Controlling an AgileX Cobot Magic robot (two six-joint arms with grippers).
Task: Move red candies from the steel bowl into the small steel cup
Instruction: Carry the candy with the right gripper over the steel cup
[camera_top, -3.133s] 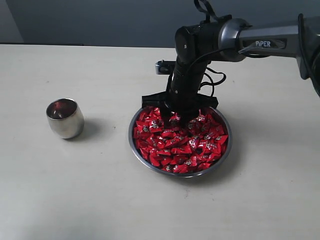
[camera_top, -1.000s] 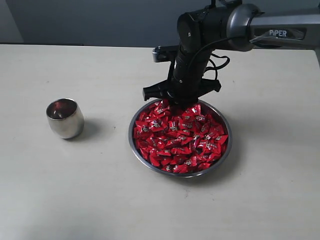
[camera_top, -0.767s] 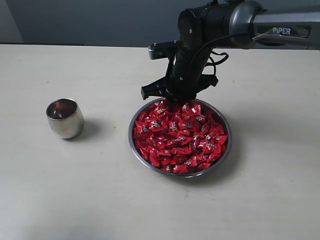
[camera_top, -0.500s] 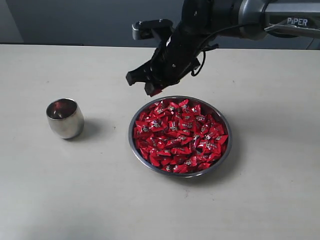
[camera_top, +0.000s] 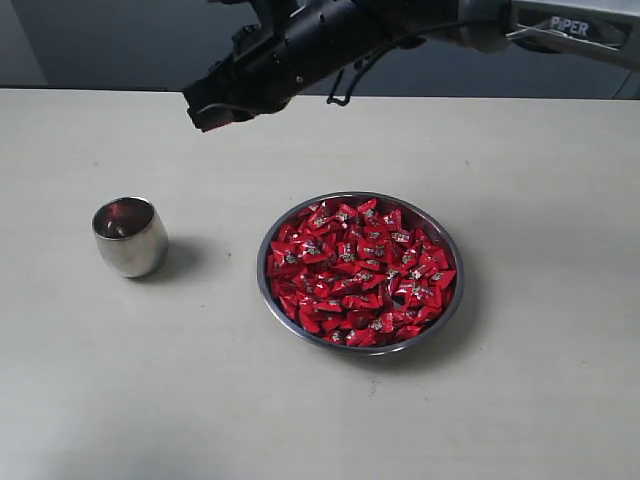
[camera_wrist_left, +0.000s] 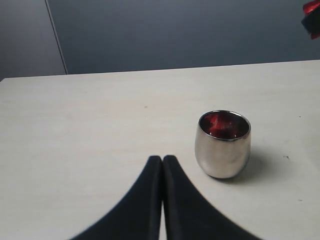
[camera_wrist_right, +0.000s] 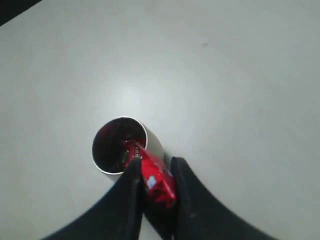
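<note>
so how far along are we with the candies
Early on. Done: red shows inside the small steel cup, perhaps a candy or two, perhaps reflection. In hand: the right pincer grips one red candy above the table, short of the cup. Left: dropping it in, then the red candies heaped in the steel bowl.

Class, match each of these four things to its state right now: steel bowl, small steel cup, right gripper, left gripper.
Things
1. steel bowl
2. small steel cup
3. right gripper
4. left gripper

States
a. shut on nothing
b. heaped with red candies
c. raised, pinching one red candy
d. upright, left of the bowl in the exterior view

Pairs: 1-b, 2-d, 3-c, 4-a
</note>
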